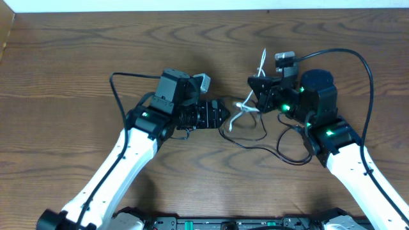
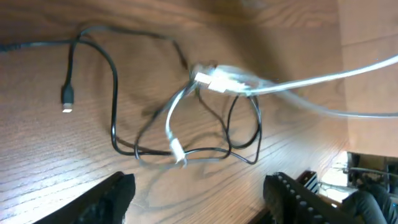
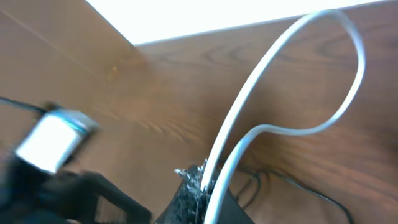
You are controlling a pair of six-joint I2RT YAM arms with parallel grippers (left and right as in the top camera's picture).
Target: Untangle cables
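The white cable (image 1: 246, 107) and the black cable (image 1: 262, 142) lie tangled at the table's middle. My right gripper (image 1: 257, 87) is shut on the white cable, whose loop (image 3: 292, 81) rises above the jaws (image 3: 208, 190) and stands up in the overhead view (image 1: 262, 61). In the left wrist view the white cable (image 2: 249, 84) runs taut to the right, one plug (image 2: 178, 152) hanging among the black loops (image 2: 186, 152). The black cable's plug (image 2: 66, 99) lies at the left. My left gripper (image 1: 220, 114) is open and empty, just left of the tangle, fingers (image 2: 199, 199) apart above the table.
Thick black robot wires (image 1: 367, 70) (image 1: 118, 96) arc over each arm, one by the right arm and one by the left arm. The wooden table (image 1: 77, 57) ends at a light wall along the far edge.
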